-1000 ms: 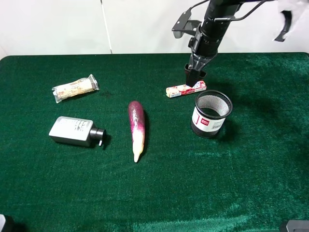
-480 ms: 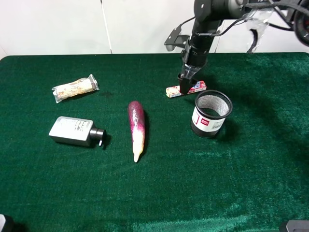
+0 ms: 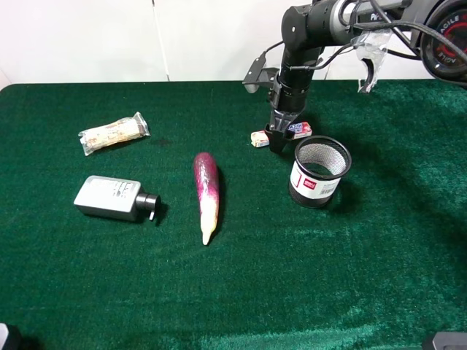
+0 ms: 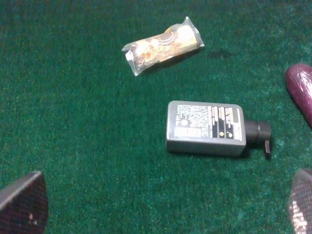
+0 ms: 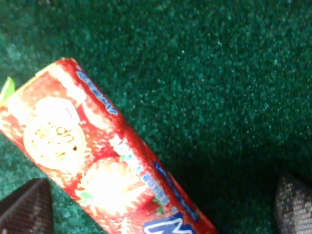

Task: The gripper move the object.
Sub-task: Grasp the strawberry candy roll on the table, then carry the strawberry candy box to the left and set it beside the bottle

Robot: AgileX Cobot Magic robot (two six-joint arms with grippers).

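The object, a slim white and pink-red candy pack (image 3: pixel 298 129), lies on the green cloth just behind the mesh cup. My right gripper (image 3: pixel 279 144) points straight down over the pack's middle and hides that part. In the right wrist view the pack (image 5: pixel 92 161) fills the frame, with strawberry print, and runs between the two fingertips (image 5: pixel 27 204), which stand wide apart on either side. The right gripper (image 5: pixel 156 209) is open and holds nothing. My left gripper (image 4: pixel 161 204) is open and empty, with only its fingertips (image 4: pixel 22 204) showing above the cloth.
A black mesh cup (image 3: pixel 320 172) stands right beside the pack. A purple-white radish (image 3: pixel 206 192), a grey flat bottle (image 3: pixel 111 197) and a clear-wrapped beige snack pack (image 3: pixel 112 133) lie to the left. The bottle (image 4: pixel 204 127) and snack pack (image 4: pixel 163 45) also show in the left wrist view.
My right gripper has come down and shifted left, from above the pack's right end to low over its middle. The pack and the other things have not moved.
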